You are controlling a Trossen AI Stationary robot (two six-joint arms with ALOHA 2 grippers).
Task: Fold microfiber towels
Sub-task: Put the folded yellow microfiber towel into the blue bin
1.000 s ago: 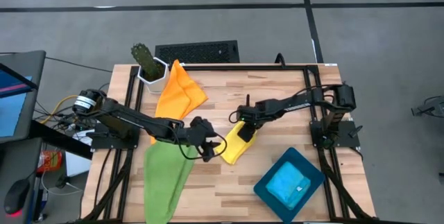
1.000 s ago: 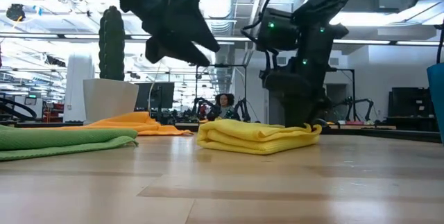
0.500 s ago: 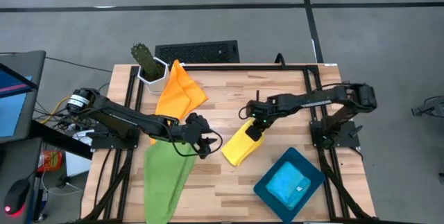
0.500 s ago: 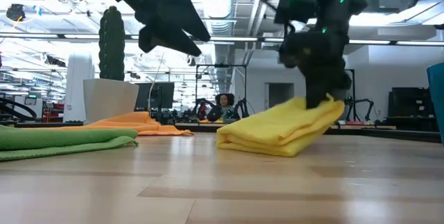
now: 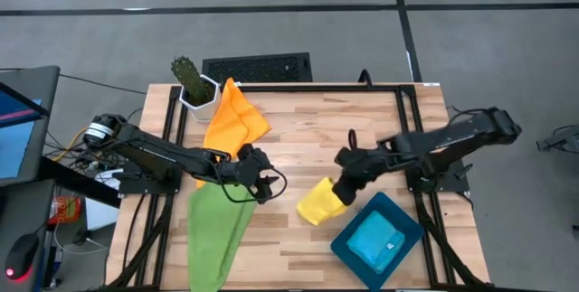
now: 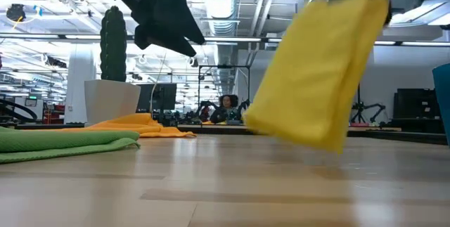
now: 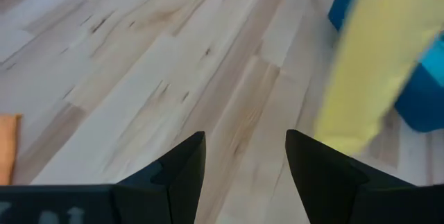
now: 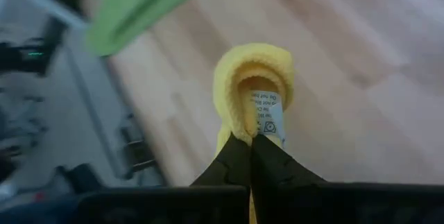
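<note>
My right gripper point(image 5: 344, 186) is shut on the folded yellow towel point(image 5: 318, 203), which hangs in the air beside the dark teal tray point(image 5: 344, 238) at the near right; the low view shows the yellow towel point(image 6: 316, 72) clear of the table. A folded light blue towel point(image 5: 378, 241) lies in the tray. My left gripper point(image 5: 264, 183) hovers open over the table's middle, touching nothing. The green towel point(image 5: 215, 230) lies flat at the near left, and the orange towel point(image 5: 233, 122) lies at the far left. My right gripper pinches the yellow towel's folded end point(image 8: 251, 123) between its two fingers, several layers together, with a white label beside the fingertips. The fingers slant down from the table's right side. The towel hangs below them, tilted, lifted clear of the table.
A white pot with a cactus point(image 5: 192, 84) stands at the far left corner, next to a black grille point(image 5: 257, 66). Bare wood lies between the two arms and along the far right.
My right gripper has shut on the yellow towel's right end, then risen and gone toward the table's near right. The towel first tipped up at that end with its left end on the table, and now hangs clear beside the tray.
</note>
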